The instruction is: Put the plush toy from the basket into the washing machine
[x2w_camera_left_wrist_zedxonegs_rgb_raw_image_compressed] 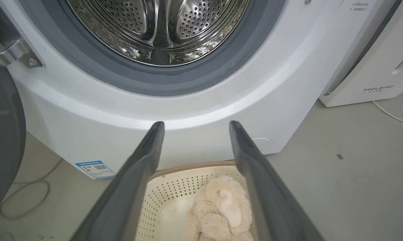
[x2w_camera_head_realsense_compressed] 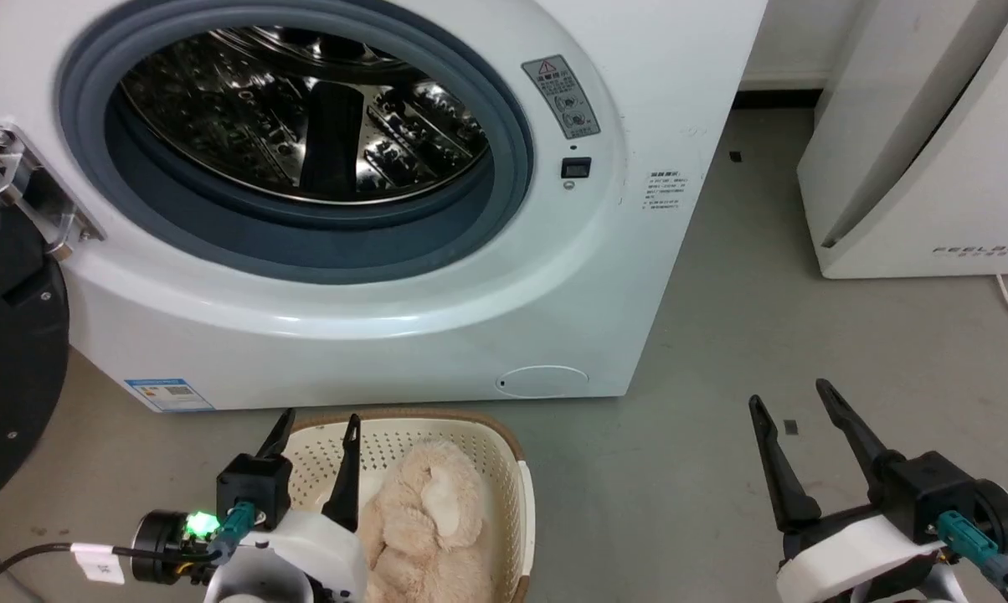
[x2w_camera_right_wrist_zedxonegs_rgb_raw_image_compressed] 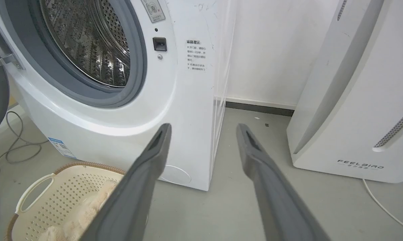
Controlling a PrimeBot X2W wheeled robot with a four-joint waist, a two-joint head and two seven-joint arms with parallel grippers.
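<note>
Hovering above the basket [x2w_camera_head_realsense_compressed: 480, 445] and plush toy [x2w_camera_head_realsense_compressed: 424, 511], left pincer [x2w_camera_head_realsense_compressed: 321, 415] gapes empty; right pincer [x2w_camera_head_realsense_compressed: 789, 392] too.

Grey floor [x2w_camera_head_realsense_compressed: 722, 335]; white wall [x2w_camera_right_wrist_zedxonegs_rgb_raw_image_compressed: 265, 50]; FEELBIRD appliance [x2w_camera_right_wrist_zedxonegs_rgb_raw_image_compressed: 355, 100] right; dark skirting [x2w_camera_right_wrist_zedxonegs_rgb_raw_image_compressed: 258, 109], possibly rubber.

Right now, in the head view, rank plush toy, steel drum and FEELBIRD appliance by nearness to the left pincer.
1. plush toy, beside the left pincer, in the basket.
2. steel drum, ahead and up.
3. FEELBIRD appliance, far right.
</note>
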